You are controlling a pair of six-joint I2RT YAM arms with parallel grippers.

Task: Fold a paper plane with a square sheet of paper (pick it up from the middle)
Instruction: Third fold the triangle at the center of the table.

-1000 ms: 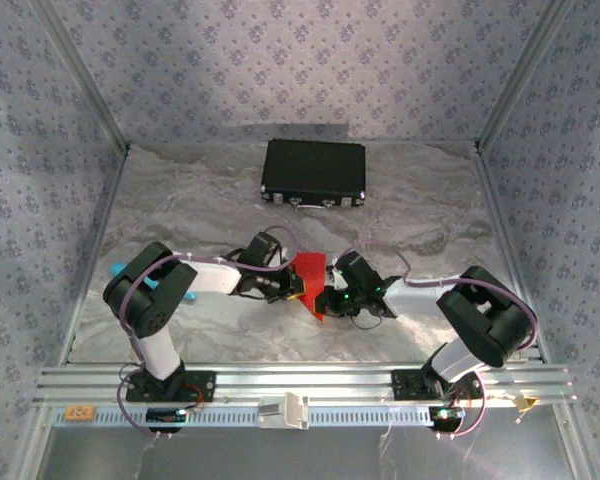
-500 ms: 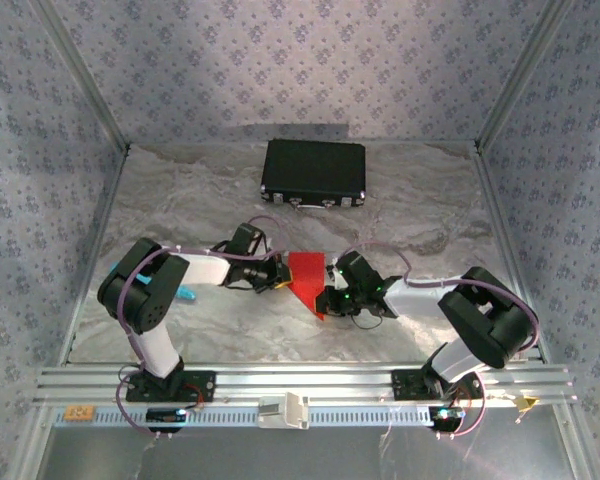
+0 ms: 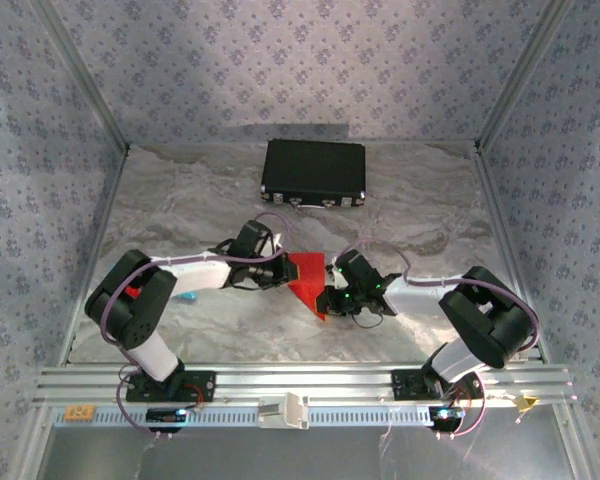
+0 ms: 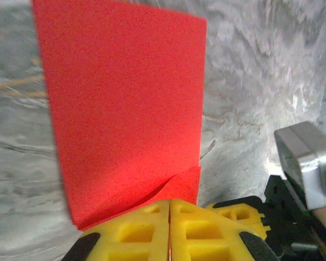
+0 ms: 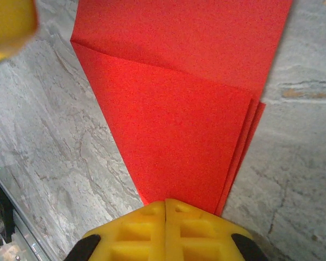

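Left claw (image 4: 169, 211): jaws pressed together, holding nothing, raised just off one edge of the red paper (image 4: 125, 103). Right claw (image 5: 165, 212): jaws likewise closed, clamping the opposite end of the paper, where the layered edges taper toward the fingertips. The paper is partly folded, with a diagonal crease across it. It sits between the two claws above the grey marbled tabletop (image 3: 420, 210), on the near side of the black case (image 3: 313, 170) and well apart from it.
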